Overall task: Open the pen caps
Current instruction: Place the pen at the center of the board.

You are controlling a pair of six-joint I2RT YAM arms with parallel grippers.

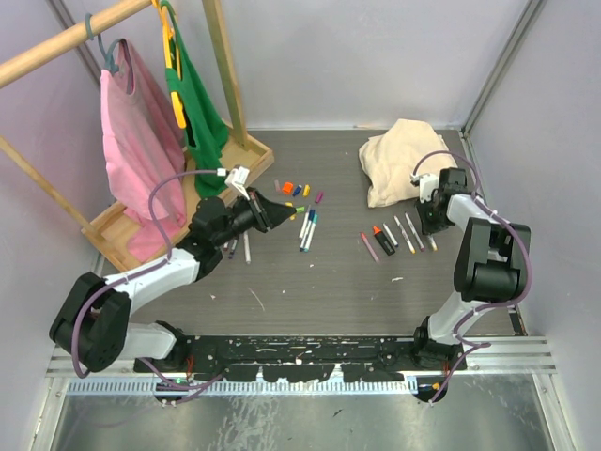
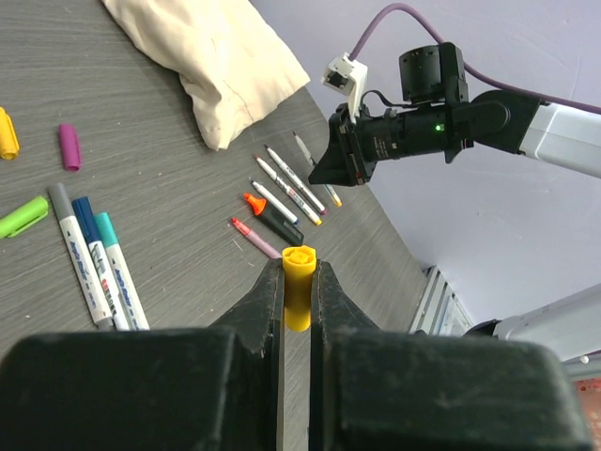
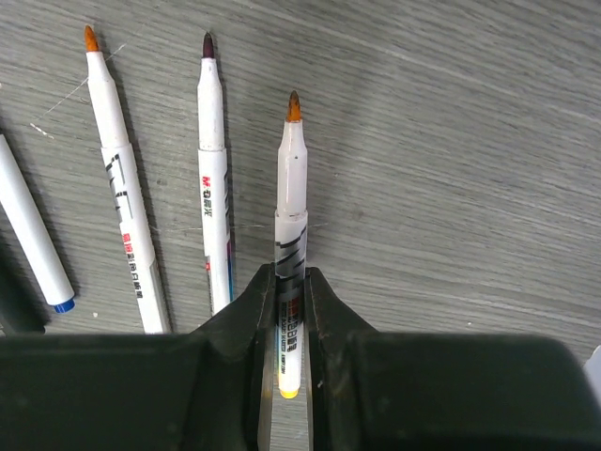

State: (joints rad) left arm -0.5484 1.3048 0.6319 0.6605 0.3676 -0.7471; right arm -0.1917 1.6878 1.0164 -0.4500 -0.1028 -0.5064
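Note:
My left gripper [image 2: 298,272] is shut on a yellow pen cap [image 2: 299,291] and holds it above the table; in the top view it [image 1: 286,209] is left of centre. My right gripper [image 3: 289,277] is shut on an uncapped white marker [image 3: 292,178] with an orange tip, lying beside two other uncapped markers [image 3: 214,169]; in the top view it [image 1: 434,224] is at the right. Loose caps lie at mid-table: orange [image 1: 287,188], blue [image 1: 298,190], purple [image 1: 319,198], green [image 1: 300,210]. Three markers [image 1: 308,228] keep grey, blue and teal caps [image 2: 84,209].
A cream cloth bundle [image 1: 399,160] lies at the back right. A wooden rack [image 1: 122,230] with pink and green garments stands at the left. A black highlighter [image 1: 383,241] and a pink pen [image 1: 369,246] lie left of the right gripper. More markers [image 1: 246,246] lie by the left arm.

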